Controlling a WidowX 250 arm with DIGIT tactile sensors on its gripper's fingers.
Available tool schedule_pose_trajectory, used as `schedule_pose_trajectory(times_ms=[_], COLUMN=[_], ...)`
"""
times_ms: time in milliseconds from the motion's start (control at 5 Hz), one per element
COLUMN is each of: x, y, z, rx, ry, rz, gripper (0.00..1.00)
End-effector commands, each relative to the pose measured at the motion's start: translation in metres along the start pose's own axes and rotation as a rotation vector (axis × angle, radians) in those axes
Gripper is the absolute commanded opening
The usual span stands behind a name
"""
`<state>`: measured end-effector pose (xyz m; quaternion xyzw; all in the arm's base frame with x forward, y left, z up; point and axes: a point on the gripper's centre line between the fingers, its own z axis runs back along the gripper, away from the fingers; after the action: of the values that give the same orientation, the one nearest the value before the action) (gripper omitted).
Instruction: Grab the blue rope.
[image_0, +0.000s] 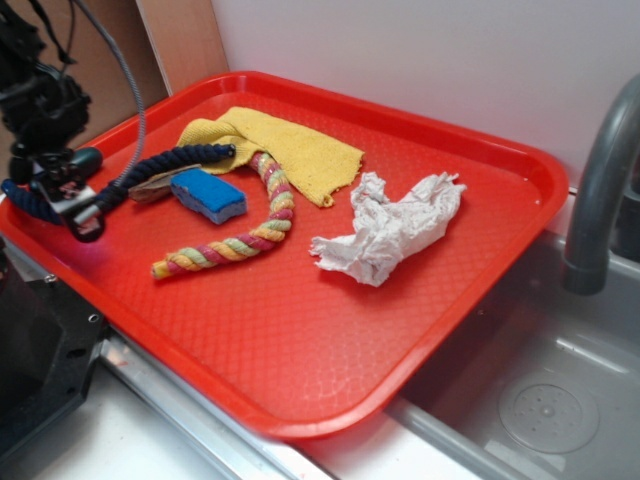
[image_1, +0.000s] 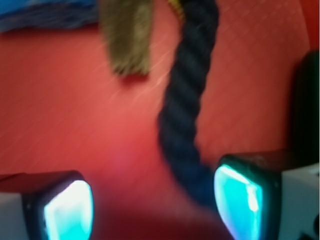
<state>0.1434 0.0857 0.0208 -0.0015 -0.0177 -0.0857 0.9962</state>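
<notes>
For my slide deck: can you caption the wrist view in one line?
Open tool straddling the blue rope on the red tray, rope lying close against one finger.

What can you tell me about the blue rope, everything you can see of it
The blue rope is a thick, dark navy twisted cord, floppy, lying on the red tray. One end rests on the yellow cloth; it runs left past the blue sponge toward the gripper, whose open jaws straddle it, near the right finger.
</notes>
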Motion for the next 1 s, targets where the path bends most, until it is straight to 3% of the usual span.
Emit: schedule_pose_trajectory(times_ms=[0, 200, 400, 600, 800], x=[0.021, 0.022, 0.01, 0.014, 0.026], y=[0.002, 0.004, 0.008, -0.004, -0.025], z=[-0.009, -0.005, 0.003, 0.053, 0.102], rx=[0.033, 0.046, 0.045, 0.054, 0.114], ry=[0.002, -0.002, -0.007, 0.015, 0.02], rz=[-0.026, 0.014, 0.06, 0.194, 0.205], gripper=[0.56, 0.0, 0.0, 0.0, 0.0])
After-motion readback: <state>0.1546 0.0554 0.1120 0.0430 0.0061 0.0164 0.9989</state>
